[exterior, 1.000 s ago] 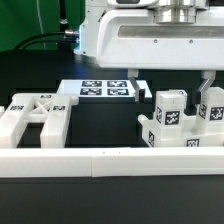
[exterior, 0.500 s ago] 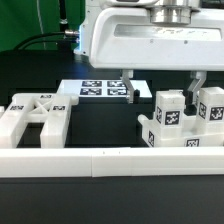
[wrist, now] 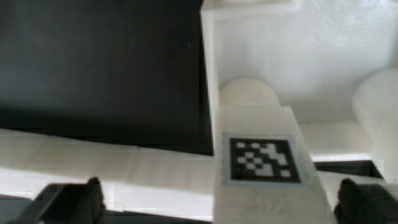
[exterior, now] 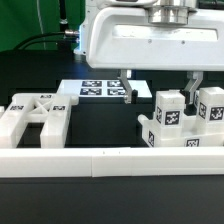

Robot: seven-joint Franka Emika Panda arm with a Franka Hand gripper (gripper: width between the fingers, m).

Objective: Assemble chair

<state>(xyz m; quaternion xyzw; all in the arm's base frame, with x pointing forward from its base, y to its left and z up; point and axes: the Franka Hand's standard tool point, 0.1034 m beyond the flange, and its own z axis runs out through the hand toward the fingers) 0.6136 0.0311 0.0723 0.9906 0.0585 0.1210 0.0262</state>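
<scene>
Several white tagged chair parts stand clustered at the exterior view's right; the nearest is an upright leg (exterior: 169, 110) with a tagged block (exterior: 211, 108) beside it. A flat white chair frame part (exterior: 36, 112) lies at the exterior view's left. My gripper (exterior: 159, 88) is open and hovers over the cluster, with one finger (exterior: 128, 88) on each side of the upright leg and not touching it. In the wrist view the tagged leg (wrist: 263, 150) runs between the two dark fingertips (wrist: 71, 203), and the gripper (wrist: 217, 205) holds nothing.
The marker board (exterior: 98, 89) lies flat behind the parts, partly hidden by the gripper. A long white border rail (exterior: 110, 161) runs along the front. A green backdrop and cables sit at the back left.
The gripper shifted a little toward the exterior view's left over the part cluster, and is still moving slowly. It stays open; no part moved.
</scene>
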